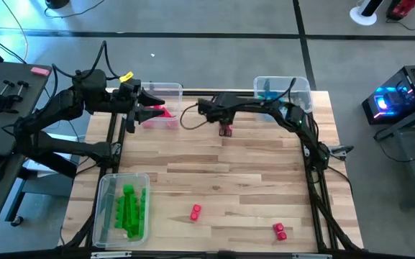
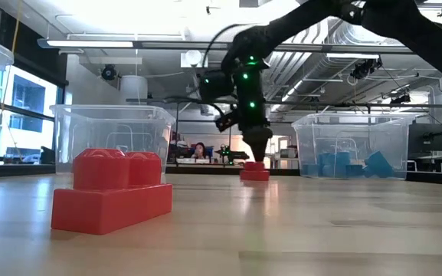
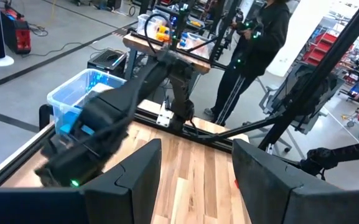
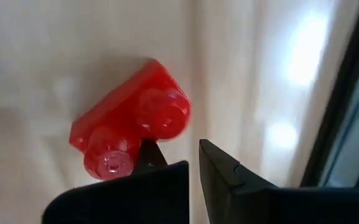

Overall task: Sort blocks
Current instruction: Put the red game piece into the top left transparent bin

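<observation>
near edge: two red blocks [image 1: 280, 231] [image 1: 195, 211] loose on table [image 1: 250, 180] | green blocks [image 1: 131, 210] in near-left bin [image 1: 106, 188] | mid-far: right gripper [image 1: 226, 128] closed, empty, beside red block [image 4: 129, 137] | far: left gripper [image 1: 149, 111] parted over pink-block bin [image 1: 172, 89]

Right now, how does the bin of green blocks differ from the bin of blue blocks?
Seen from above, the green bin sits at the table's lower left corner, while the blue bin sits at its upper right. The green bin's long side runs up the picture; the blue bin's runs across. One holds green blocks, the other blue blocks. Both are clear plastic.
</observation>
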`<act>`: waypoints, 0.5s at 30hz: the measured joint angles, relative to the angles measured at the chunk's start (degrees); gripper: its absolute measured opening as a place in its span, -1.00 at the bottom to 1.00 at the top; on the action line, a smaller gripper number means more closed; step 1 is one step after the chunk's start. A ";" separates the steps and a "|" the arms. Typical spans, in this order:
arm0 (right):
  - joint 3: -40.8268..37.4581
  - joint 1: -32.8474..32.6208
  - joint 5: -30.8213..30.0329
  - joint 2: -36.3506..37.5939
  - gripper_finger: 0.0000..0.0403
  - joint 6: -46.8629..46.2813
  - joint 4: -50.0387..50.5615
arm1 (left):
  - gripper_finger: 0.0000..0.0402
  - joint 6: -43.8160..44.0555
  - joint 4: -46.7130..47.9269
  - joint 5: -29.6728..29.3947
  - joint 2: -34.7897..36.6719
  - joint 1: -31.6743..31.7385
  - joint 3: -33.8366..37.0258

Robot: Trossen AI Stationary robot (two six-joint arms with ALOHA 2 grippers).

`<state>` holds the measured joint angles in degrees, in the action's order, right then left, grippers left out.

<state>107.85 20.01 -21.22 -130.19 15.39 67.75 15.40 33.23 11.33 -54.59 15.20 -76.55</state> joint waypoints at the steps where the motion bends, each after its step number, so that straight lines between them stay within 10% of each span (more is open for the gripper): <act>1: 0.00 -0.91 0.62 0.00 -1.00 1.10 -0.68 | -0.08 -0.02 0.02 0.00 0.00 0.00 0.00; 15: 0.00 -12.04 5.19 0.00 -1.00 11.65 -1.78 | -0.08 -0.02 4.15 0.00 -0.02 0.00 0.00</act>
<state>107.85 7.97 -16.03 -130.19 27.04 65.97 15.38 37.38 11.33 -54.61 15.20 -76.55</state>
